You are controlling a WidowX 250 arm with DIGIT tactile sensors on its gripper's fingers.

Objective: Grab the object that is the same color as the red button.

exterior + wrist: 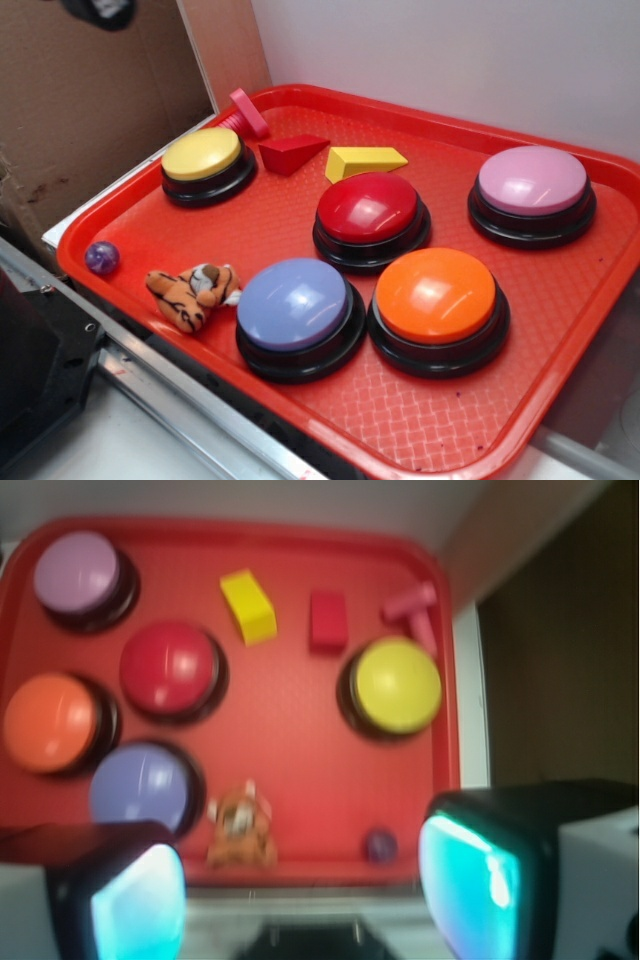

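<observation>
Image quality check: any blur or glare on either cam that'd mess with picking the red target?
Exterior: sharp; white glare spots on the red button dome, but the red wedge block reads clearly. Wrist: the whole frame is soft, the block has blurred edges, and the hand fingers are out of focus, glowing cyan at the bottom corners.

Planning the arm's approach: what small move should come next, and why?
Probably advance the open gripper over the tray toward the red wedge block. It matches the red button and lies between the yellow button and yellow wedge; the fingers hang empty at the near edge.
</observation>
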